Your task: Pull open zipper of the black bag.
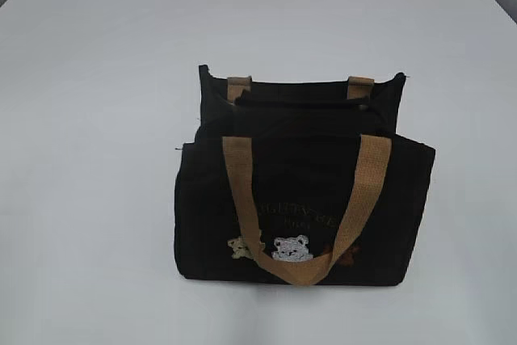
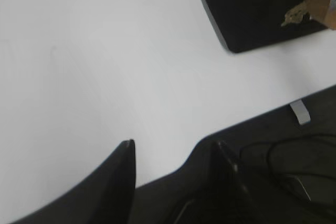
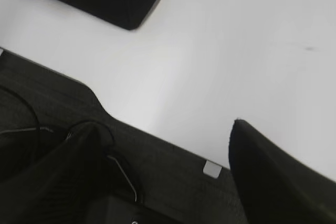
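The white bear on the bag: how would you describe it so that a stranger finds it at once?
On the white table stands one black bag with tan handles. Low on its front, inside the loop of the front handle, is the white bear. The bear on its left is cream, the one on its right dark brown.

A plain white bench (image 1: 97,119) under soft, even light fills the scene, its near edge meeting a dark surface (image 3: 157,171), possibly matting, strewn with black cables (image 2: 294,150).

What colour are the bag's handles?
Tan, against the black bag; handles show best in the exterior view.
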